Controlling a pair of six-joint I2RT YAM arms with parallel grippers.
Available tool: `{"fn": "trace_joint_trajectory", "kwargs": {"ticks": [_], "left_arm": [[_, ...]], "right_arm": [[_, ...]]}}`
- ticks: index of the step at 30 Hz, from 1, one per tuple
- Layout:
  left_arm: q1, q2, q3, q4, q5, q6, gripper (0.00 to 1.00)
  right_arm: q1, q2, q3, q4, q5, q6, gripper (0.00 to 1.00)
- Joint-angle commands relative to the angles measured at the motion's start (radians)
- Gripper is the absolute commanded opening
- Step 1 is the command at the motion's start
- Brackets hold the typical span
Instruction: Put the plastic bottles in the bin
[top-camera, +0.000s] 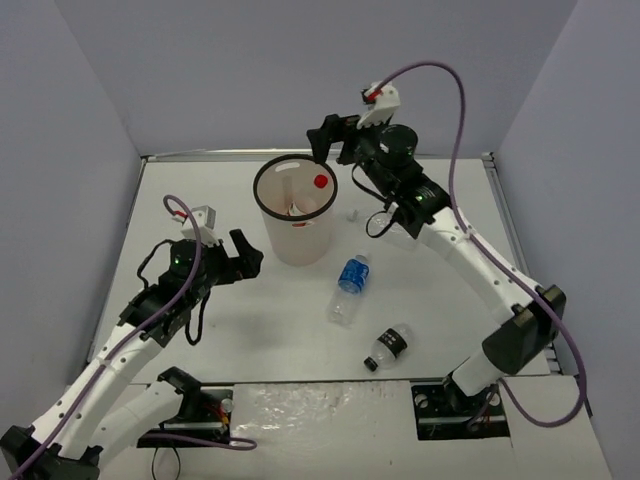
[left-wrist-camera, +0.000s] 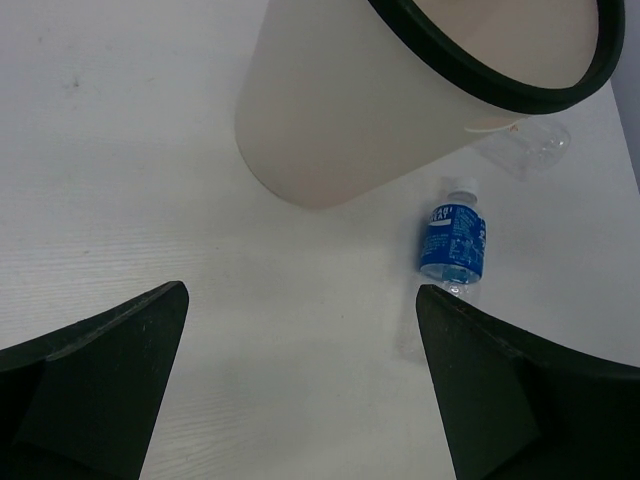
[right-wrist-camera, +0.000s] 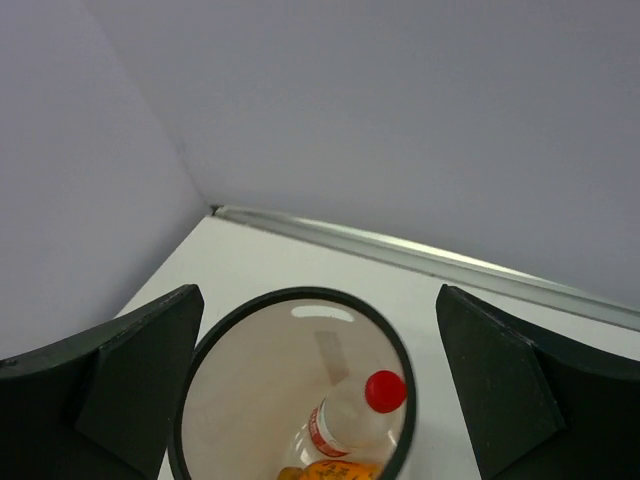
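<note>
Bottles lie both inside and outside the bin (top-camera: 300, 243), a translucent white tub with a black rim standing upright toward the back of the white table (top-camera: 275, 335). Inside it, the right wrist view shows the red-capped bottle (right-wrist-camera: 352, 414) leaning against the wall with its cap up, and an orange bottle (right-wrist-camera: 330, 469) just below it at the picture's edge. In the top view the red cap sits at about 2 o'clock within the rim.

Outside, the blue-labelled bottle (top-camera: 350, 284) lies on its side at about 4 o'clock from the bin, near it but not touching, with its cap pointing back toward the bin. The black-labelled bottle (top-camera: 388, 346) lies farther out along 5 o'clock, with its black cap toward the near edge. The left wrist view also shows a plain clear bottle (left-wrist-camera: 526, 148) lying to the right of the bin, with a gap between them.

The right gripper (top-camera: 331, 147) hangs above the bin's rim at about 1 o'clock, its fingers spread wide with nothing between them. The left gripper (top-camera: 243, 258) hangs well above the table at 8 o'clock from the bin, jaws likewise apart and empty, facing the bin's wall and the blue-labelled bottle.
</note>
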Motion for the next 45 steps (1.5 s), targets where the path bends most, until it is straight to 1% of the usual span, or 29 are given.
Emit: {"fn": "trace_joint_trajectory", "kwargs": {"ticks": [1,3,5,7,9,10,11,14,16,17,19,23,25,28,33,36,41,43,45], "left_arm": [[-0.085,0.075,0.070,0.094,0.055,0.012,0.97],[-0.167,0.116,0.084,0.103,-0.005,0.030,0.97],[-0.293,0.164,0.107,0.118,-0.034,0.059,0.97],[-0.374,0.230,0.147,0.131,-0.040,0.091,0.97],[-0.439,0.318,0.178,0.144,-0.052,0.133,0.97],[-0.468,0.348,0.195,0.144,-0.070,0.143,0.97],[-0.493,0.375,0.210,0.143,-0.094,0.145,0.97],[-0.566,0.501,0.281,0.144,-0.192,0.137,0.97],[-0.567,0.624,0.343,0.128,-0.214,0.120,0.97],[-0.569,0.659,0.364,0.123,-0.215,0.115,0.97],[-0.569,0.766,0.405,0.139,-0.242,0.138,0.97],[-0.571,0.905,0.502,0.146,-0.232,0.175,0.97],[-0.574,0.947,0.534,0.139,-0.236,0.178,0.97],[-0.575,1.017,0.574,0.125,-0.306,0.174,0.97],[-0.576,1.126,0.651,0.099,-0.280,0.209,0.97],[-0.573,1.188,0.712,0.060,-0.302,0.197,0.97],[-0.572,1.253,0.768,0.016,-0.352,0.177,0.90],[-0.572,1.268,0.775,-0.010,-0.385,0.151,0.83],[-0.572,1.268,0.773,-0.014,-0.393,0.135,0.74]], "right_arm": [[-0.055,-0.257,-0.110,-0.119,0.403,0.099,1.00],[-0.073,-0.352,-0.232,-0.155,0.540,0.126,1.00],[-0.110,-0.479,-0.333,-0.208,0.635,0.188,1.00],[-0.177,-0.569,-0.433,-0.278,0.652,0.224,1.00],[-0.212,-0.634,-0.507,-0.355,0.657,0.247,1.00],[-0.218,-0.677,-0.556,-0.387,0.668,0.264,1.00],[-0.225,-0.677,-0.556,-0.410,0.684,0.281,1.00],[-0.241,-0.747,-0.645,-0.502,0.725,0.354,1.00],[-0.244,-0.782,-0.671,-0.524,0.728,0.373,1.00],[-0.245,-0.783,-0.681,-0.529,0.728,0.376,1.00],[-0.246,-0.808,-0.696,-0.535,0.706,0.350,1.00],[-0.246,-0.824,-0.697,-0.562,0.691,0.328,1.00],[-0.247,-0.829,-0.698,-0.567,0.691,0.319,1.00],[-0.247,-0.832,-0.700,-0.573,0.692,0.314,1.00],[-0.247,-0.841,-0.703,-0.574,0.676,0.304,1.00],[-0.246,-0.839,-0.713,-0.574,0.672,0.291,1.00],[-0.246,-0.860,-0.725,-0.577,0.668,0.291,1.00],[-0.247,-0.869,-0.728,-0.576,0.677,0.294,1.00],[-0.247,-0.870,-0.728,-0.577,0.678,0.297,1.00]]}}
